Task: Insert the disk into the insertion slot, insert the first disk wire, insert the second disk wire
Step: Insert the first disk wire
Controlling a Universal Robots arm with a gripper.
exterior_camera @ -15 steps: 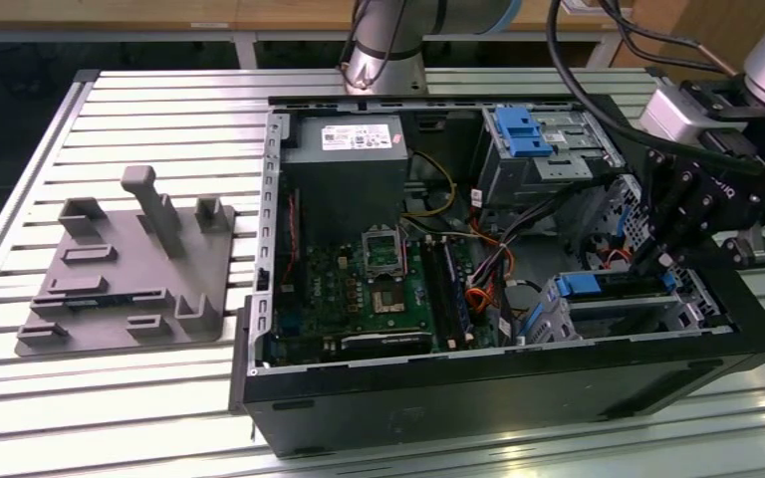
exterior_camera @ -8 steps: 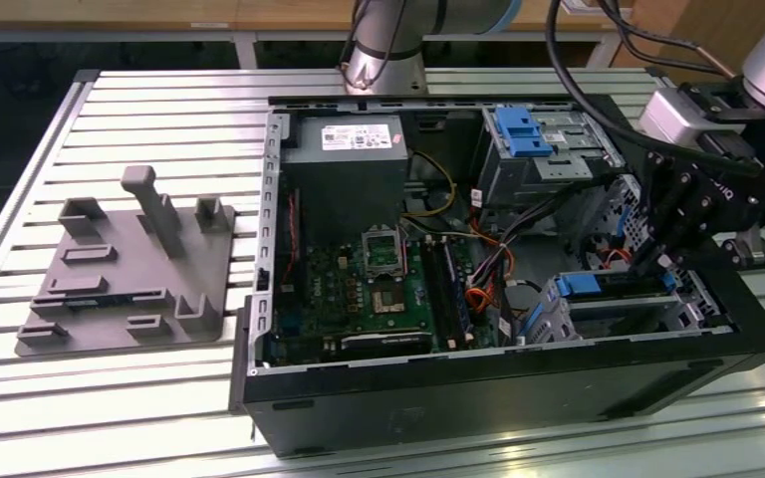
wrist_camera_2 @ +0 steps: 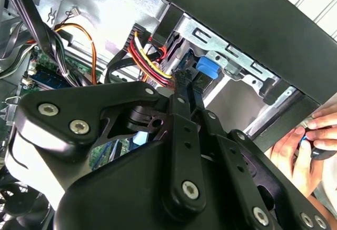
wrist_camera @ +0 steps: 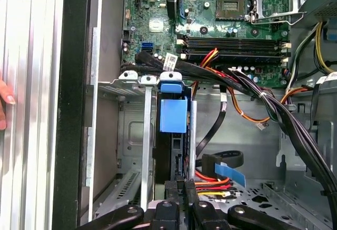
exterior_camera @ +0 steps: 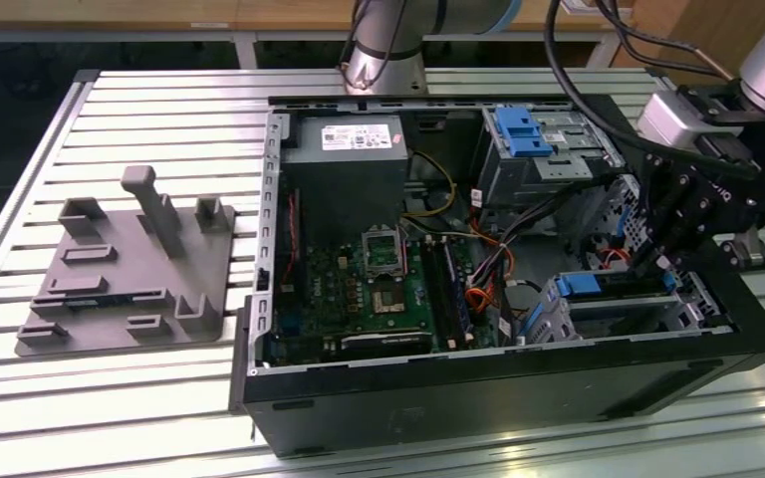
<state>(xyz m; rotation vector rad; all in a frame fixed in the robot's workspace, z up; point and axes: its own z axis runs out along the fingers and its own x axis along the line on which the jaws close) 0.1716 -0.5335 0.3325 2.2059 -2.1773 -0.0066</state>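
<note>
A robotics lab or test workshop: an opened desktop computer case [exterior_camera: 489, 388] lies on a slatted aluminium bench [exterior_camera: 156, 110], beside a grey fixture plate [exterior_camera: 104, 299], the robot arm's base [exterior_camera: 385, 55] rising behind.

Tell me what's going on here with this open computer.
A robot arm's gripper reaches into the open computer case. The disk already sits in the insertion slot. The gripper seems closed on the red-and-yellow wire at the disk's edge. A person's hand is just outside the case.
</note>
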